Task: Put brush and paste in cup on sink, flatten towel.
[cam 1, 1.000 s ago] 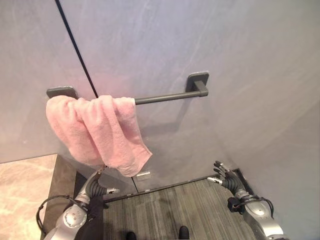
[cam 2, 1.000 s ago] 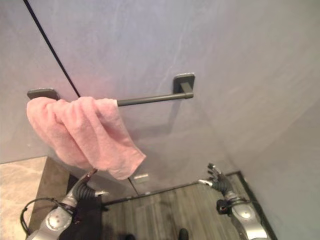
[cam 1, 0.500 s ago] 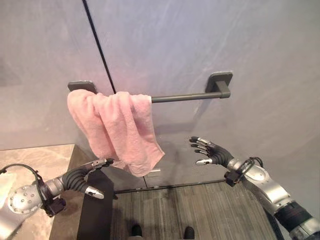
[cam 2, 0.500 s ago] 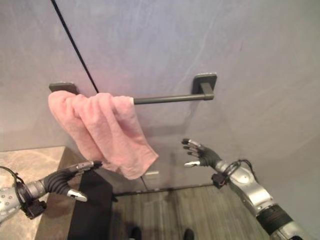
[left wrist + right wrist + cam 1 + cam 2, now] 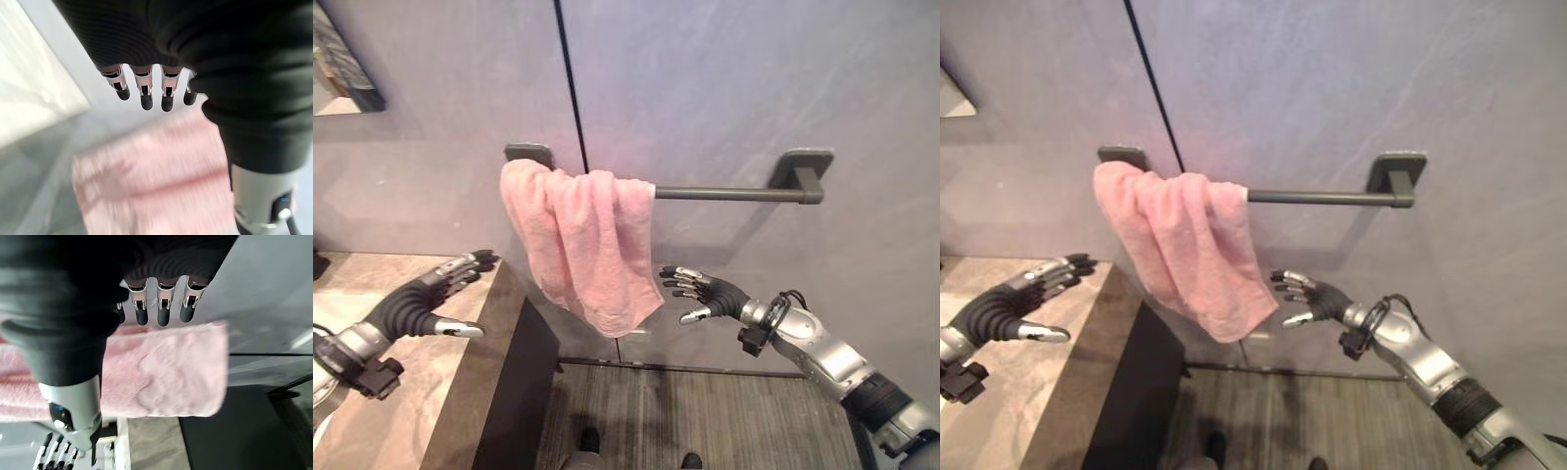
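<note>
Left eye view showed the soft pink terry towel (image 5: 582, 245) bunched over the left end of the dark metal wall rail (image 5: 729, 193). Light and limp, it looked best pinched at its lower edge. The left hand (image 5: 429, 299) and right hand (image 5: 705, 295) hovered with fingers spread, empty.

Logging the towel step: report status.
Left hand open, over counter. Right hand open, beside towel. Towel bunched at left end of bar, untouched. Nothing between.

Grey wall panels (image 5: 724, 88) are meeting at a dark vertical seam (image 5: 570, 88). A dark rail (image 5: 734, 193) is running across them. A marble counter (image 5: 1048, 392) is sitting above grey plank flooring (image 5: 705, 416).
</note>
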You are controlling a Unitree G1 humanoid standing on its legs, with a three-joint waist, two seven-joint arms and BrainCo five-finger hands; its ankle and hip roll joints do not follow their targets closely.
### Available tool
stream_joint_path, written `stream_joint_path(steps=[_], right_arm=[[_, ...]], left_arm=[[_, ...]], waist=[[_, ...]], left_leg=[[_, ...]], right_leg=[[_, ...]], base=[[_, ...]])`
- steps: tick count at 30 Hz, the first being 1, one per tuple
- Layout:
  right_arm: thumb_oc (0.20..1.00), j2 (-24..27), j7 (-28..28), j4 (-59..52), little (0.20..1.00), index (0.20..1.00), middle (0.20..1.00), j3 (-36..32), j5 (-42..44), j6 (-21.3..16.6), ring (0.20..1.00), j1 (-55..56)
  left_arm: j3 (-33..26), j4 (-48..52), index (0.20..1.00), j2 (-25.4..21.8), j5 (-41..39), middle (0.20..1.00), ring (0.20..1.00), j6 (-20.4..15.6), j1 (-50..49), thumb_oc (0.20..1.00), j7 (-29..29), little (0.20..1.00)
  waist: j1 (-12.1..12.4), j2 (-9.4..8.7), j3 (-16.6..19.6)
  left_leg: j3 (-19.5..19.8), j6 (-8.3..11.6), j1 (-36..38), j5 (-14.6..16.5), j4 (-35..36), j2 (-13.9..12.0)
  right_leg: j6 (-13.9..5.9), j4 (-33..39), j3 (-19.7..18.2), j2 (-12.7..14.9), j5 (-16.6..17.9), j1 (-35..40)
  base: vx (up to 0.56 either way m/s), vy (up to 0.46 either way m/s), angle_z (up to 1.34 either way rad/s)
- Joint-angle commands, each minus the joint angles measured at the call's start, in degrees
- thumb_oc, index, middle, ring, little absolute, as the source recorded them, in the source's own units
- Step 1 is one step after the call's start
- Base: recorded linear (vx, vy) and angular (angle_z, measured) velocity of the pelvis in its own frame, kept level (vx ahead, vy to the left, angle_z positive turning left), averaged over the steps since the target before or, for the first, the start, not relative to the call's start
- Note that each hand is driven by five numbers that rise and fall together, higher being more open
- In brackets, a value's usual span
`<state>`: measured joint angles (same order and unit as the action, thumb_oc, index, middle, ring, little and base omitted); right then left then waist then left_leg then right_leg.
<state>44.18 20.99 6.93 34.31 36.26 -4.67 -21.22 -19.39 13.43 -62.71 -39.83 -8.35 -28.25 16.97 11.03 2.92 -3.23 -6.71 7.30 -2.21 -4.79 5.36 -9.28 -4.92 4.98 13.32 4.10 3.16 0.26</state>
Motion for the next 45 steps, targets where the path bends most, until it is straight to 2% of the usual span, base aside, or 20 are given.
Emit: stream_joint_path(steps=[1, 10, 17, 22, 26, 32, 34, 36, 45], right_arm=[[1.000, -1.6, -1.9, -4.3, 1.000, 1.000, 1.000, 0.4, -0.9, -2.4, 1.000, -4.2], [1.000, -4.3, -2.5, -5.3, 1.000, 1.000, 1.000, -0.8, -3.9, -1.6, 1.000, -4.7], [1.000, -6.3, -3.3, -7.6, 1.000, 1.000, 1.000, -2.1, -4.4, -1.7, 1.000, -2.0], [1.000, -9.4, -3.2, -8.6, 1.000, 1.000, 1.000, 0.0, -5.6, -1.5, 1.000, -3.1], [1.000, -10.1, -3.3, -8.8, 1.000, 1.000, 1.000, 0.9, -6.1, -1.4, 1.000, -3.3], [1.000, -11.5, -2.4, -9.8, 1.000, 1.000, 1.000, 3.7, -6.6, -1.1, 1.000, -3.4], [1.000, -11.4, -2.4, -9.8, 1.000, 1.000, 1.000, 3.6, -6.6, -1.1, 1.000, -3.4], [1.000, -12.4, -1.8, -10.3, 1.000, 1.000, 1.000, 5.6, -6.8, -0.8, 1.000, -4.2], [1.000, -16.5, -1.4, -9.5, 1.000, 1.000, 1.000, 10.2, -9.4, 0.0, 1.000, -9.1]], left_arm=[[-0.9, -2.6, 1.000, -1.5, 2.9, 1.000, 1.000, -3.4, 3.3, 1.000, -4.3, 1.000], [-4.5, -4.9, 1.000, -1.1, 9.0, 1.000, 1.000, -3.4, 3.2, 1.000, -5.0, 1.000], [1.9, -7.6, 1.000, -0.8, 9.5, 1.000, 1.000, -4.0, 9.8, 1.000, -4.8, 1.000], [5.4, -10.3, 1.000, -0.3, 9.0, 1.000, 1.000, -3.8, 12.9, 1.000, -4.9, 1.000], [8.2, -11.9, 1.000, -0.1, 8.5, 1.000, 1.000, -3.7, 15.1, 1.000, -4.0, 1.000], [15.5, -15.5, 1.000, -2.7, 9.5, 1.000, 1.000, -3.8, 23.2, 1.000, -3.1, 1.000], [15.8, -15.6, 1.000, -2.7, 9.5, 1.000, 1.000, -3.8, 23.5, 1.000, -3.1, 1.000], [18.0, -17.2, 1.000, -3.4, 9.3, 1.000, 1.000, -3.8, 26.0, 1.000, -2.6, 1.000], [19.9, -18.6, 1.000, -3.8, 9.6, 1.000, 1.000, -3.5, 29.7, 1.000, -3.5, 1.000]], waist=[[-0.7, -3.37, 1.2], [-0.6, -4.27, 1.2], [-2.0, -4.38, 1.6], [-2.9, -4.57, 2.0], [-3.6, -4.68, 2.2], [-5.9, -4.89, 1.7], [-5.7, -4.89, 1.7], [-6.6, -5.26, 1.3], [-6.4, -6.38, 1.3]], left_leg=[[-2.3, 1.14, -0.2, -3.3, -0.4, -1.5], [-3.1, -0.23, 0.4, -1.6, -0.4, 0.3], [-4.1, -1.46, 0.2, 0.0, -0.4, 2.1], [-5.8, -2.37, 1.1, 1.3, -0.4, 3.2], [-6.5, -2.80, 1.5, 1.9, -0.4, 3.8], [-7.9, -4.01, 2.4, 3.1, -0.4, 5.3], [-8.0, -4.02, 2.4, 3.1, -0.4, 5.3], [-9.1, -4.51, 2.8, 3.8, -0.5, 5.8], [-10.1, -4.80, 3.1, 4.4, -0.4, 5.9]], right_leg=[[-3.48, -0.3, -0.2, 4.8, 2.9, 0.5], [-4.27, -0.1, -1.1, 6.4, 3.4, 0.5], [-5.01, -0.2, -3.0, 7.8, 4.2, -0.8], [-5.61, -0.4, -5.2, 8.7, 5.3, -1.7], [-5.92, -0.4, -6.0, 9.3, 5.7, -1.9], [-6.46, -1.9, -8.6, 10.3, 6.1, -3.2], [-6.47, -1.9, -8.7, 10.3, 6.1, -3.3], [-6.92, -2.8, -10.4, 10.5, 7.2, -4.2], [-7.24, -2.4, -11.6, 10.4, 8.1, -4.8]], base=[[0.00, 0.000, 0.00], [0.02, 0.049, -0.02], [0.03, 0.092, -0.10], [0.03, 0.081, -0.18], [0.03, 0.084, -0.18], [0.01, 0.088, -0.09], [0.00, 0.049, -0.15], [0.01, 0.083, -0.31], [0.02, 0.028, -0.16]])
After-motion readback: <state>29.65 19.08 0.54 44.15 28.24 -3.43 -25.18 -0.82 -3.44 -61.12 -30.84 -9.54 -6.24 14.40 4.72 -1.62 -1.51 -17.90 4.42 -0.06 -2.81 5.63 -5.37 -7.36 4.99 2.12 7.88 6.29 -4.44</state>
